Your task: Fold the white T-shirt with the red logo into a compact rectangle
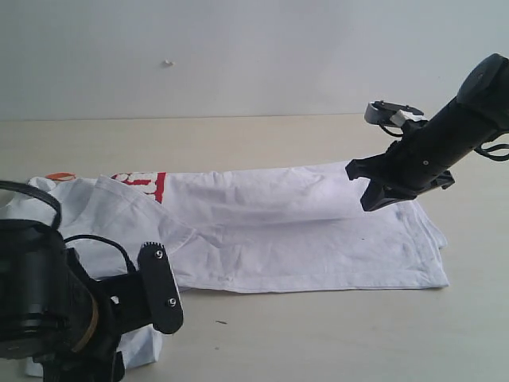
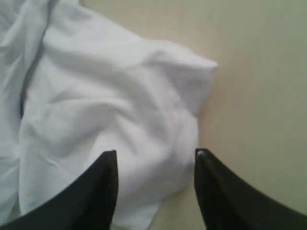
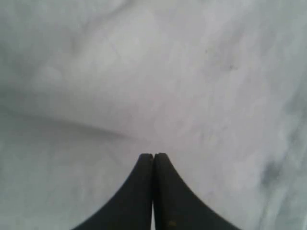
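One shirt (image 1: 278,239) lies across the middle of the table (image 1: 318,334), white, stretched long from left to right in the exterior view, with one long side already folded over the body. Only a slice of the logo (image 1: 145,184) peeks out near the left end, red with white, the rest tucked under a flap of cloth. Just left of it, an orange tag (image 1: 60,176) shows at the neck edge.

Over to the right claw (image 3: 153,156): fingers pressed tight together, no gap between them, tips hovering above the shirt's right half near a raised crease. It isn't pinching that fold.

Now the left claw (image 2: 154,155): spread wide, gripping nothing, hanging over a rumpled corner of the shirt at the near left, with cloth showing between its two black fingers (image 2: 103,191) and bare table beside one of them.
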